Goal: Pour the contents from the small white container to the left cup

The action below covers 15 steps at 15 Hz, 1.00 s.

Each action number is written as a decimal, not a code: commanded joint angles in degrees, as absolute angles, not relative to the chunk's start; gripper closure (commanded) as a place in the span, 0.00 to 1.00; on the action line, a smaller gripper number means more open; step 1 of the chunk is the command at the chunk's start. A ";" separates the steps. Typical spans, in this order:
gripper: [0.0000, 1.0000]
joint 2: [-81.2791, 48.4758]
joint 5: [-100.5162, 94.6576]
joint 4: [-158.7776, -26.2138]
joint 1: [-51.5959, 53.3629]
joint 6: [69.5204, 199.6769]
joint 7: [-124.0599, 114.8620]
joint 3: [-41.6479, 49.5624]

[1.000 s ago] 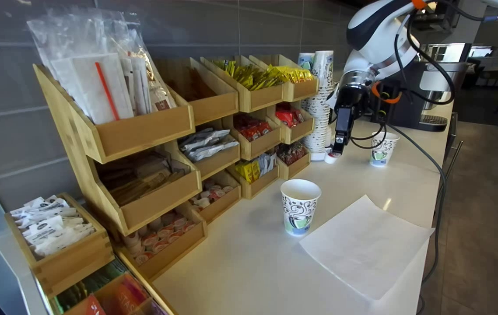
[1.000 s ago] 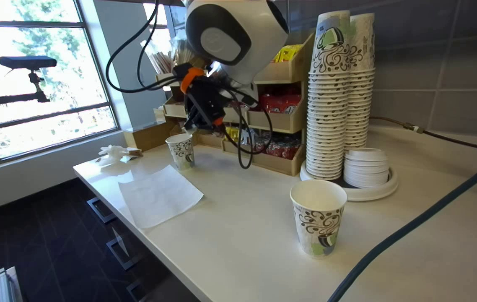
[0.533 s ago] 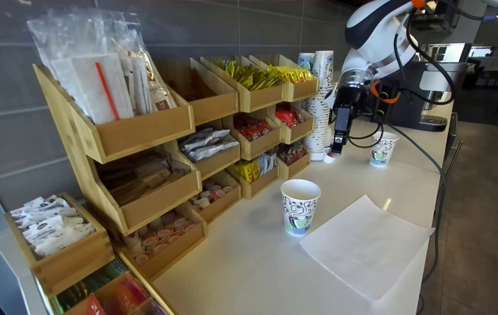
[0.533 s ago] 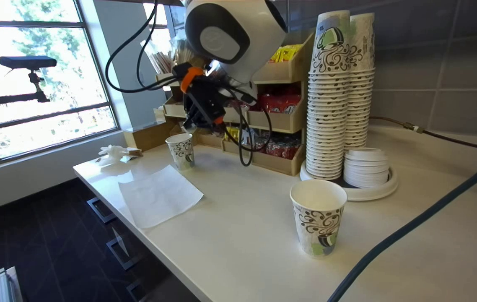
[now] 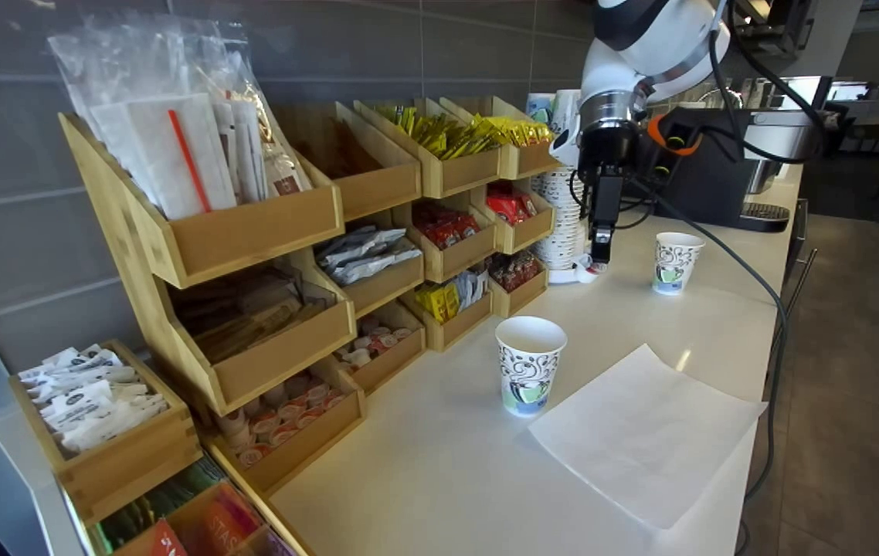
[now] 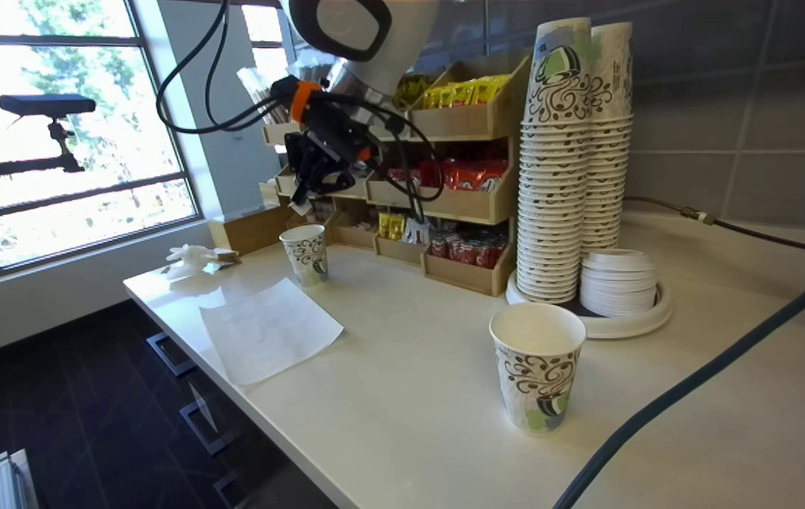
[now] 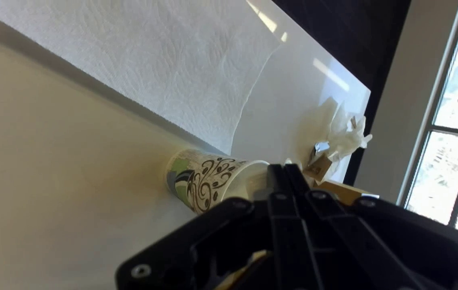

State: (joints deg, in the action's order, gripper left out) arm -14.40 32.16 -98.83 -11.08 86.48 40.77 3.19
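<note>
My gripper [image 5: 600,259] points down, its fingers almost together on the small white container [image 5: 585,270]. The container is held off the counter and looks tilted, with a reddish patch at the fingertip. In an exterior view it is a white bit [image 6: 300,209] under the gripper [image 6: 303,194]. In the wrist view the fingertips [image 7: 287,167] hide most of it. The left cup [image 5: 530,363] stands upright and open by the paper; it also shows in an exterior view [image 6: 306,256], below the gripper, and in the wrist view [image 7: 213,177]. The right cup [image 6: 538,375] stands farther off.
A wooden rack [image 5: 269,371] of packets and creamers lines the wall. Tall cup stacks [image 6: 554,205] and lids [image 6: 618,283] stand on a round tray. A paper sheet [image 5: 656,440] lies near the counter edge. A crumpled white heap [image 6: 194,258] and a dark hose [image 6: 699,389] are there.
The arm has swung toward the left cup and risen slightly in the last half second, carrying the container. The gripper and container have turned, with the container more tilted. The cups have not moved.
</note>
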 commanded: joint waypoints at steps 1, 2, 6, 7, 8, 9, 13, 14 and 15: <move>0.99 -15.31 28.32 -95.45 -8.64 83.62 40.25 1.53; 0.99 -15.64 27.96 -94.91 -8.08 83.23 40.26 1.00; 0.96 -14.67 30.02 -97.13 -8.68 85.10 40.52 1.41; 0.96 -14.71 30.02 -97.13 -8.92 85.09 40.58 1.57; 0.96 -14.71 30.02 -97.13 -9.10 85.09 40.62 1.70; 0.96 -14.72 30.02 -97.13 -9.16 85.09 40.62 1.73; 0.99 -14.62 30.81 -97.36 -8.44 86.64 39.84 1.20; 0.99 -14.68 31.07 -97.27 -8.29 87.05 39.49 1.09; 0.99 -14.66 31.12 -97.32 -8.17 87.50 39.39 0.97</move>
State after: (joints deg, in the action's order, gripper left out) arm -14.68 30.29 -97.32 -8.69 85.95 40.50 1.38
